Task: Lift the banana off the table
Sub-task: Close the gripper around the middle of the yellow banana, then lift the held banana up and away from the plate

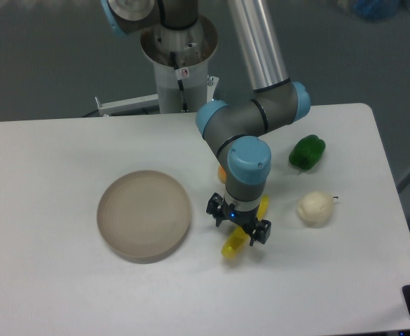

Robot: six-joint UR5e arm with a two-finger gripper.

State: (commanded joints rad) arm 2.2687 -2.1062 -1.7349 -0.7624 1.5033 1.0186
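Observation:
The banana (pixel 231 246) lies slantwise on the white table (pixel 64 294), just right of the round dish. Its yellow lower end pokes out below my gripper and its upper tip shows beside the wrist. My gripper (pixel 238 228) points straight down over the banana's middle. It is open, with one black finger on each side of the fruit. The banana's middle is hidden under the gripper, and I cannot tell whether the fingers touch it.
A round beige-grey dish (pixel 144 213) sits left of the gripper. A cream-white lump (pixel 314 208) and a green pepper (pixel 307 152) lie to the right. An orange fruit (pixel 221 172) peeks out behind the arm. The robot's base (pixel 179 63) stands at the back edge.

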